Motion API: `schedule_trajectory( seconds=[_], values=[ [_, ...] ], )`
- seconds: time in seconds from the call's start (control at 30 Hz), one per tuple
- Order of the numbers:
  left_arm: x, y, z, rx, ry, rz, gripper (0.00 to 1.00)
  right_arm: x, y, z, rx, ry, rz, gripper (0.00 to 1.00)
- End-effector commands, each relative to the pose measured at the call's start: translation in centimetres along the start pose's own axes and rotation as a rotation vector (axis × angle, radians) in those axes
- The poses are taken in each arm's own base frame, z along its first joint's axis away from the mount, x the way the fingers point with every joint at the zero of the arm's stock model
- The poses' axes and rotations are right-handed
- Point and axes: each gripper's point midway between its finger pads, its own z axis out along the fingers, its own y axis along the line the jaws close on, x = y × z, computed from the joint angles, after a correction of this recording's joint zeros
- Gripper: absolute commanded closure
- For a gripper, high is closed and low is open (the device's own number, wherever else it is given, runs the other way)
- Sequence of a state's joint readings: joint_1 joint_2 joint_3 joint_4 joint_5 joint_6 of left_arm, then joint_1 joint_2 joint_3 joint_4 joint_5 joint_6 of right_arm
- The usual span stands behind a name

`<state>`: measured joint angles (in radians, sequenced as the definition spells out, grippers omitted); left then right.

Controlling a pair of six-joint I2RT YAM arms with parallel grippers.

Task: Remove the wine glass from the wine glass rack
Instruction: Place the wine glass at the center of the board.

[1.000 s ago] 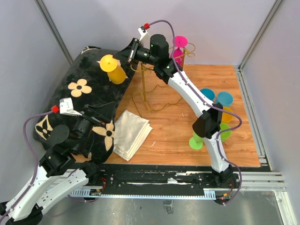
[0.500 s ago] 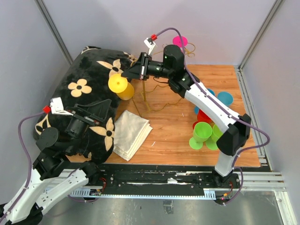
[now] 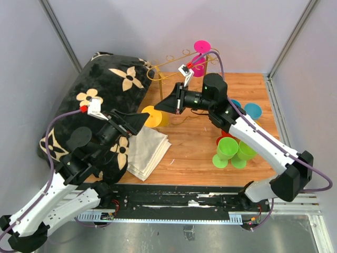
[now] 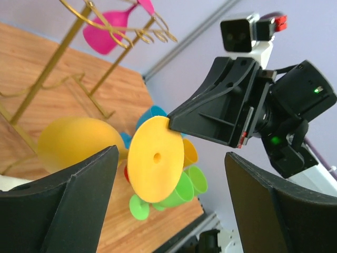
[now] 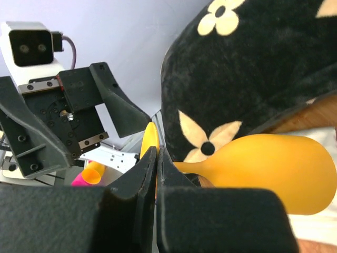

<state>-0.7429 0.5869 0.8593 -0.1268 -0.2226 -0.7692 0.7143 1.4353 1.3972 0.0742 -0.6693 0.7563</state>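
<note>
Your right end effector (image 5: 157, 153) pinches the yellow wine glass (image 5: 274, 163) by its foot, your left end effector (image 4: 171, 154) spread apart seemingly around it, pillow (image 3: 105, 84) close beside.

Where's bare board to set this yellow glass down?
Best: the bare wood board between the folded cloth and the green glasses. A smaller strip sits far right, behind the blue glasses. Crowded: the right edge where those glasses stand, and around the feet of the rack.
</note>
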Motion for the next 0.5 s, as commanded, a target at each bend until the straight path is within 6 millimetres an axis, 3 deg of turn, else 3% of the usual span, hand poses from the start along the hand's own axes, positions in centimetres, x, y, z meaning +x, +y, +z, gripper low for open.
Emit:
schedule_trajectory(
  seconds=[0.0,0.3,0.47],
  values=[
    [1.6,-1.4,0.5,0.088,0.066,-0.039,0.14,0.5,1.4,-1.3,-0.018,-0.028,-0.070,0.99],
    [5.0,0.3,0.0,0.056,0.186,-0.066,0.19,1.4,0.7,-2.3,0.002,-0.082,-0.049,0.99],
    [6.3,0.0,-0.1,0.101,0.232,-0.073,0.30,1.1,0.7,-2.5,0.005,-0.114,-0.060,0.99]
  ],
)
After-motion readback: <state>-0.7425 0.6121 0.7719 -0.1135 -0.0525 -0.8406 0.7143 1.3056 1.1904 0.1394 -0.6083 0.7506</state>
